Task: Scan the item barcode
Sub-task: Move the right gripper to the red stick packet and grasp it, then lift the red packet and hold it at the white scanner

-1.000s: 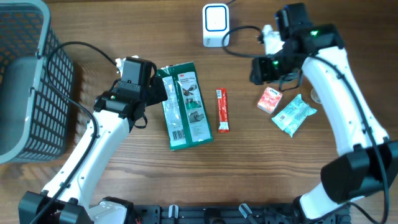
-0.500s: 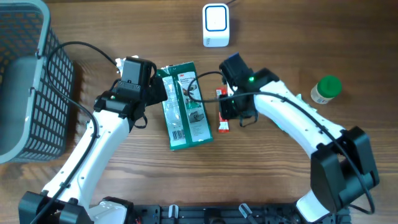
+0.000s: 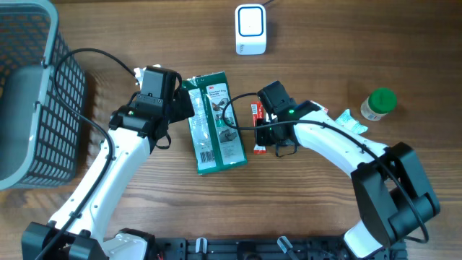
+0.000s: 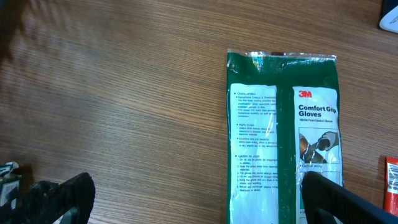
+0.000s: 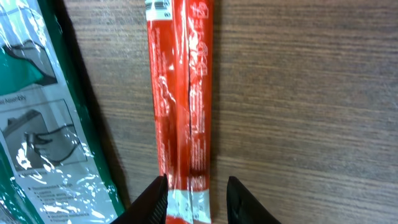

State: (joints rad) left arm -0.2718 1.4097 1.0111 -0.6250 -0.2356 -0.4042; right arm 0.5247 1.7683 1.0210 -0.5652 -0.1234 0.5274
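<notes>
Observation from the floor, item by item.

The item to be scanned, a red stick packet, lies flat on the worktop just beside the green gloves pack. It is on the side of that pack away from the left arm. Its long axis runs parallel to the pack's long edge and points roughly toward the white scanner, which stands well beyond the pack's far end.

The right end effector hangs directly over the stick's end farthest from the scanner. Its jaws are set across the narrow width and bracket the packet. One finger meets the packet's edge on the gloves-pack side. The other stands just clear, with bare wood showing between, so nothing is pinched yet: part-way narrowed, not clenched.

The left end effector sits at the opposite long edge of the gloves pack, spread wide and empty.

Judgement: the right arm is plainly nearer and correctly aligned. A barcode-like print appears at the stick's scanner-facing end.
</notes>
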